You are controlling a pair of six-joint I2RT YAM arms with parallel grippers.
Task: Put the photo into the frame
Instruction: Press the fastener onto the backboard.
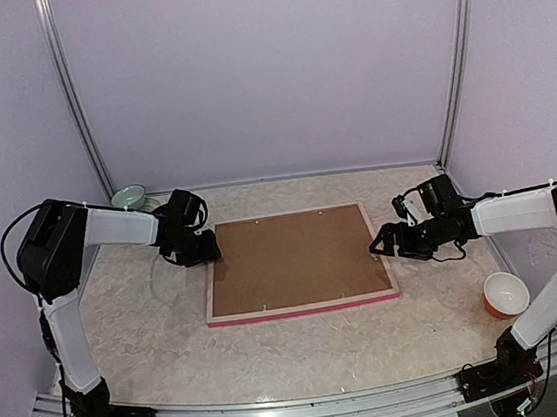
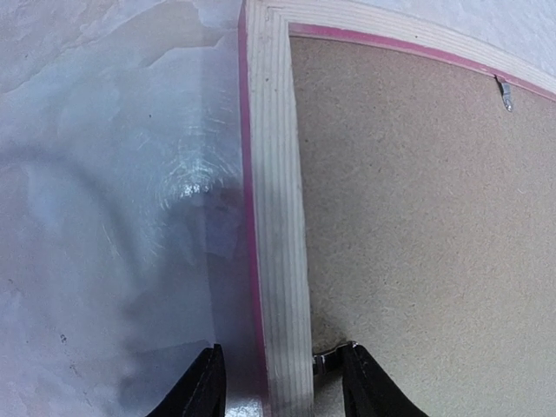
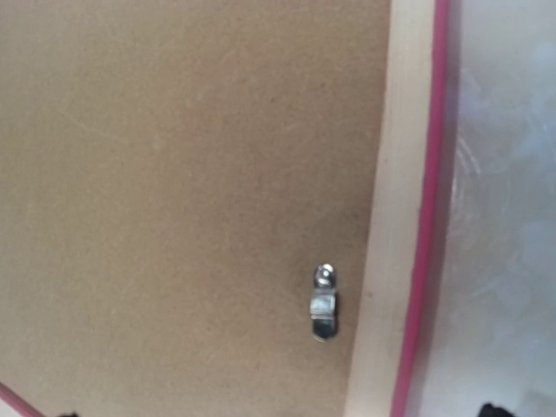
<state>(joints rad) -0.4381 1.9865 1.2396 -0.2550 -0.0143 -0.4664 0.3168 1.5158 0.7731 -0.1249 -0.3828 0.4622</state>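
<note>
Only the overhead view takes in the whole large rectangular picture frame (image 1: 300,308). It lies face down in the middle of the pale marbled table (image 1: 306,361) with its plain brown backing board (image 1: 294,259) facing up. A pale green bowl (image 1: 128,196) sits far left and an orange bowl (image 1: 506,293) near right. The wrist views add detail: striped pale wood rails with a bright pink outer edge, and small metal clips (image 3: 323,304) on the board. The left gripper (image 1: 205,247) stands partly open astride the left rail, a finger on either side, clamping nothing. The right gripper (image 1: 383,242) gapes wide over the right rail, holding nothing.
</note>
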